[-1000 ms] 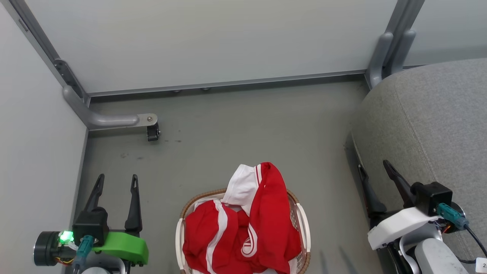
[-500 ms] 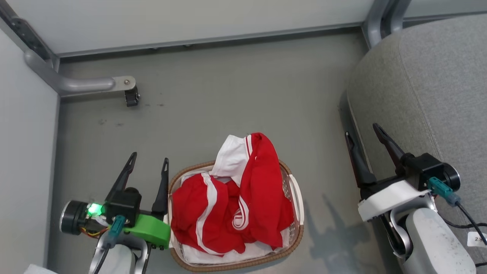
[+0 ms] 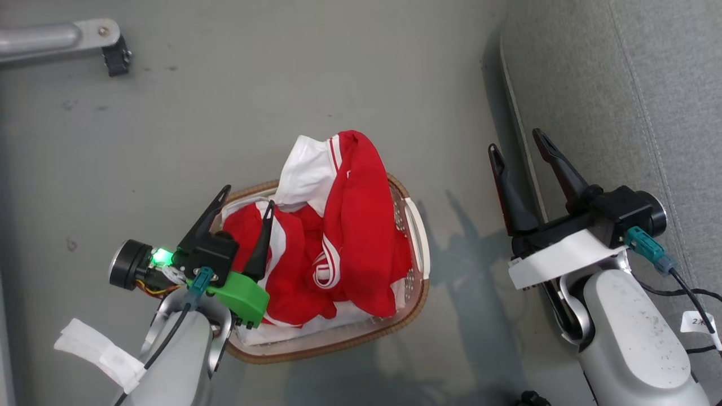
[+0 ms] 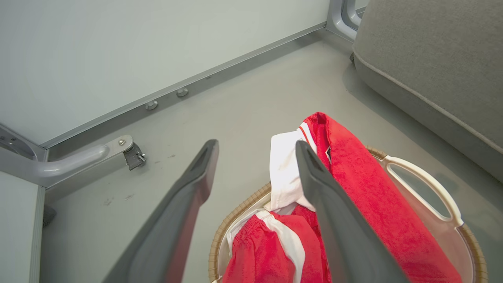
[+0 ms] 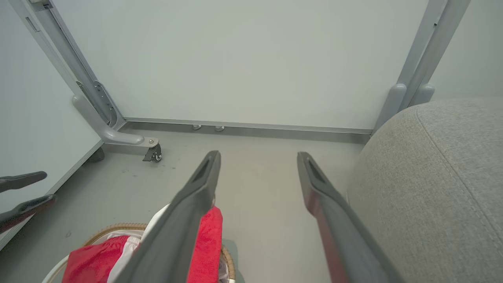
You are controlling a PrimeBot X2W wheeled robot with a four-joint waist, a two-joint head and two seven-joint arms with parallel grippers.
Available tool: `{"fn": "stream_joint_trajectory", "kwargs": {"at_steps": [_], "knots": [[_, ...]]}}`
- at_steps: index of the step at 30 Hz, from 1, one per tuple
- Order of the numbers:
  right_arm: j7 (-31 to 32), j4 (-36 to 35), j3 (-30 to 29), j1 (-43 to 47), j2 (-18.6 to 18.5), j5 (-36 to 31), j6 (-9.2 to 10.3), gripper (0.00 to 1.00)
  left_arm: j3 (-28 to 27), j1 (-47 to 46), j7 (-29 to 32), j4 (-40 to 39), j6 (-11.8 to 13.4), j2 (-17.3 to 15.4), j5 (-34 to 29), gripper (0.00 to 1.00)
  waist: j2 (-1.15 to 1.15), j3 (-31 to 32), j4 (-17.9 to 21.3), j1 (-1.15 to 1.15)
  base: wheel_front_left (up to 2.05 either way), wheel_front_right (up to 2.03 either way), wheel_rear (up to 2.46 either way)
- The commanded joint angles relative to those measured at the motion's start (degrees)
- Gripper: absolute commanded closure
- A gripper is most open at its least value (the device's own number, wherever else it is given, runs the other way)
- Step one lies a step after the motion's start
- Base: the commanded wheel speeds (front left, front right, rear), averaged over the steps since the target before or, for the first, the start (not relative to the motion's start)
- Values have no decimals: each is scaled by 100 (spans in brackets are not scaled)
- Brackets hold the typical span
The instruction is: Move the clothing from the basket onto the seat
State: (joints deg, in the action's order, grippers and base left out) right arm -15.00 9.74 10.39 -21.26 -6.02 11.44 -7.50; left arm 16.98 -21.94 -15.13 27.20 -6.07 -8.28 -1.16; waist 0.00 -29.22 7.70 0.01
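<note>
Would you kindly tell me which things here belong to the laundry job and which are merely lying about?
Job: clothing, basket, seat, left gripper, right gripper, both open.
Lying about: castor leg, white cable tag.

The grey floor (image 3: 282, 84), smooth and faintly scuffed, carries the basket (image 3: 333, 347) directly under the left hand (image 3: 247, 196). The seat (image 3: 620, 84) stands on it just beside the right hand (image 3: 515, 141). A metal frame foot with a black caster (image 3: 115, 56) rests well beyond the left hand.
</note>
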Motion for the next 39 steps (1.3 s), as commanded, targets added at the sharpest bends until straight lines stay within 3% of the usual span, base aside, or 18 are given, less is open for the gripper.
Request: {"fn": "stream_joint_trajectory", "kwargs": {"at_steps": [1,17,29,39], "knots": [[-26,-47,46,-113,33,-19,2,0,2,-205,-3,97,-6,-61,-14,0,0,-759,409,-1,0,0,0],[-26,-55,211,-309,205,118,2,0,251,-1098,-2,1833,-125,0,295,0,0,-1800,599,-1,0,0,0],[-26,-19,306,-342,272,206,2,0,498,-1638,-3,2994,427,-105,-79,0,0,-2104,630,-1,0,0,0],[-26,20,462,-306,301,290,2,0,944,-2298,164,4196,368,-60,-411,0,0,-2171,705,-1,0,0,0]]}}
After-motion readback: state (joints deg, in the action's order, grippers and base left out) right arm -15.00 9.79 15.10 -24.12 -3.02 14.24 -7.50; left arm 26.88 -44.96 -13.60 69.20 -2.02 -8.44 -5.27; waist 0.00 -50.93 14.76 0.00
